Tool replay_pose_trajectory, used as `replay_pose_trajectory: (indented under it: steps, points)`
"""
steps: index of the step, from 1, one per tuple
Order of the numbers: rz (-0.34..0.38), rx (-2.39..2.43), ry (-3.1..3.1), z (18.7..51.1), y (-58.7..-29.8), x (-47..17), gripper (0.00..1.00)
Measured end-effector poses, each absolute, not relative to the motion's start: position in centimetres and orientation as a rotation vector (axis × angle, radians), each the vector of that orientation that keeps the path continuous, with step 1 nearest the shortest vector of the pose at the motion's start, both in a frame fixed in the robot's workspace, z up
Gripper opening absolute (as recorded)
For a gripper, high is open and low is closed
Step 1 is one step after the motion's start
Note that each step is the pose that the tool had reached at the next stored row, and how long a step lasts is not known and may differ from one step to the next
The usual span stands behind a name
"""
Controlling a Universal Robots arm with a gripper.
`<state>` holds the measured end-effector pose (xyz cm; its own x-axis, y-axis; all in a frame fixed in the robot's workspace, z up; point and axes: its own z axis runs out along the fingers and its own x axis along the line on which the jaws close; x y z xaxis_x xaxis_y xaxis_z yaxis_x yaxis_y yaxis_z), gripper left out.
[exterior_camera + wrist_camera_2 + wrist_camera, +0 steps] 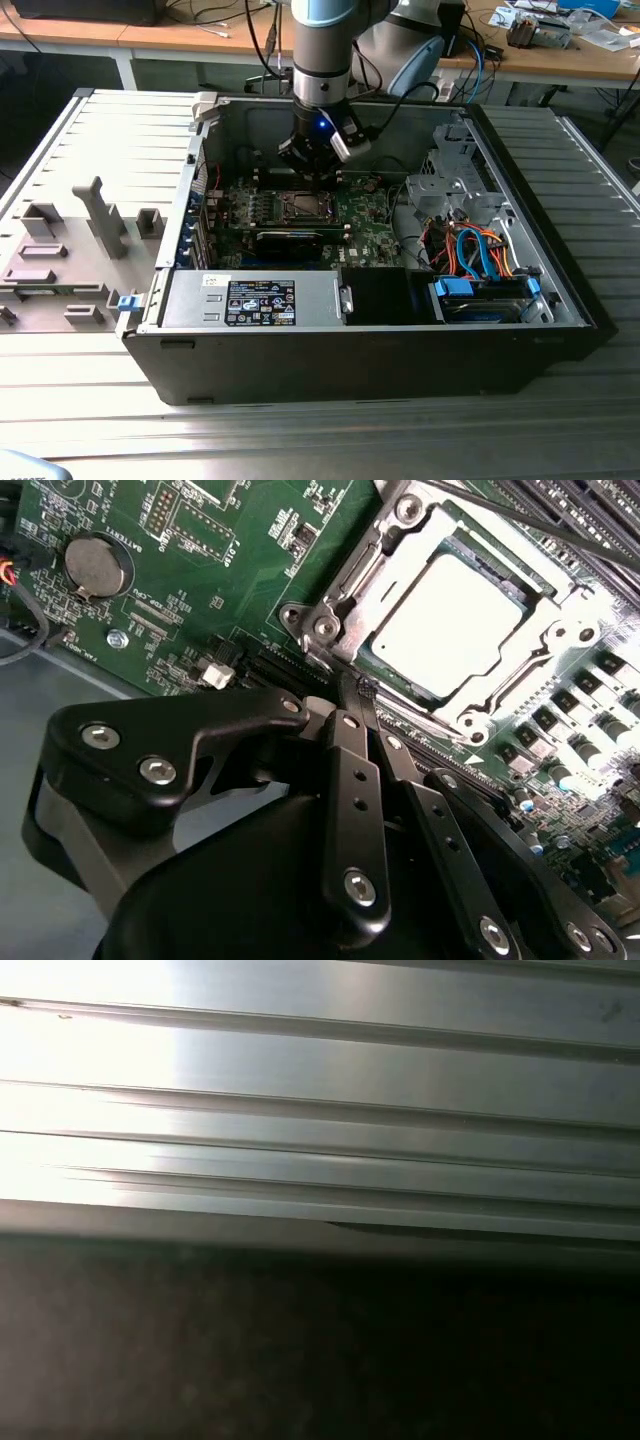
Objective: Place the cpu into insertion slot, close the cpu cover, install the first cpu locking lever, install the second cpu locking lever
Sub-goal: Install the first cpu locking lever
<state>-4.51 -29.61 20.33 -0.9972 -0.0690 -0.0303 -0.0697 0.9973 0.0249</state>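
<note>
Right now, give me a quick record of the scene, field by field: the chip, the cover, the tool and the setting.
cpu: seated in the insertion slot, its silver top showing
cpu cover: down flat around the cpu, framing it
tool: shut, tips at the cover's corner edge
motherboard: green, with a coin battery
computer case: open, lying on a ribbed metal table

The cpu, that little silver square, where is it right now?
In the second wrist view the cpu sits in the socket on the green motherboard, framed by the closed cpu cover, just beyond the robot's hand.
</note>
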Motion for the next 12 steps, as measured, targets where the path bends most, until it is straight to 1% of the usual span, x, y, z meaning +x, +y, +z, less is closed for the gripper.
replay_pose_trajectory:
  steps: [8, 12]
  points:
    - [0.048, -0.127, 3.11, 20.06, -29.52, -4.3, 0.11]
    - [0.048, -0.134, 3.109, 20.65, -29.46, -4.28, 0.11]
